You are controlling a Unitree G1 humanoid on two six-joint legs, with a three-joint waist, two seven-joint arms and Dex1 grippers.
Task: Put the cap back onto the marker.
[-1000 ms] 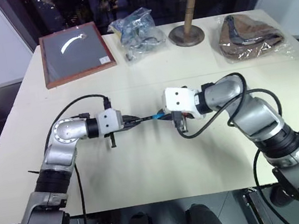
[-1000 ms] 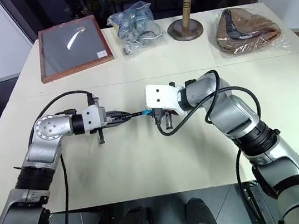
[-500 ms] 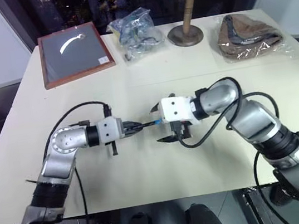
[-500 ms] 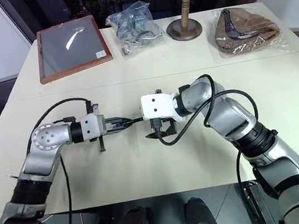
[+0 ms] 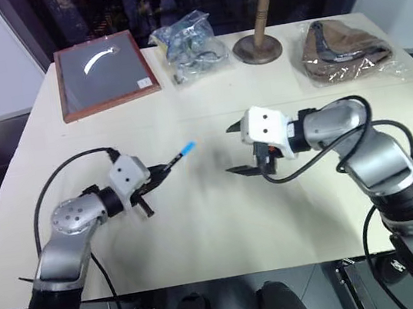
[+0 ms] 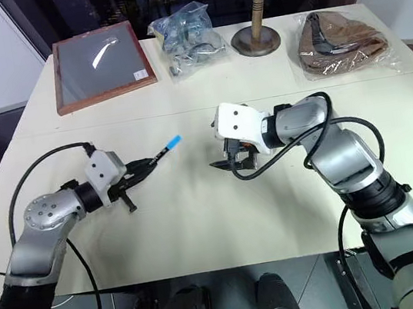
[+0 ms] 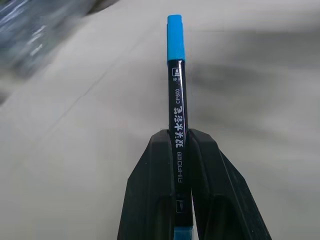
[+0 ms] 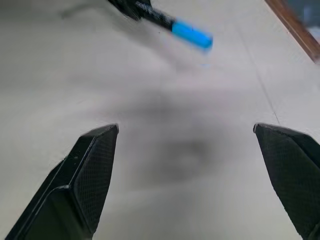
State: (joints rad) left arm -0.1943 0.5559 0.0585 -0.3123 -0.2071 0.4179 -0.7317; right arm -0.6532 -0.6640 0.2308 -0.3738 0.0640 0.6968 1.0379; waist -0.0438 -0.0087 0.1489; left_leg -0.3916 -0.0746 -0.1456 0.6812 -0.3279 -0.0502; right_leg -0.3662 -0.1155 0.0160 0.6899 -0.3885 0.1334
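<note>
Head cam first: my left gripper is clamped tight on the marker, which sticks out toward 2 o'clock with the cap sitting on its far end, looks seated to me. The right gripper hangs off at 3 o'clock from the marker, fingers spread wide, nothing in them, a clear gap between it and the cap.

Left wrist cam: both fingers pinch the black barrel low down, and the blue cap is at 12 o'clock, lined up straight with the barrel. I can't tell if it's clicked fully home, so I'd give it a gentle end-on push before calling it done, keeping the barrel grip firm so it doesn't slide.

Right wrist cam: fingers splayed apart, bare tabletop between them, capped tip up around 1 o'clock.

Room-wise, the table is open all around both arms. The picture frame, plastic bag, wooden stand and brown pouch all sit along the far edge at 12 o'clock, well apart from the work. The near edge is closer to my elbows, so I'd set the marker down mid-table.
</note>
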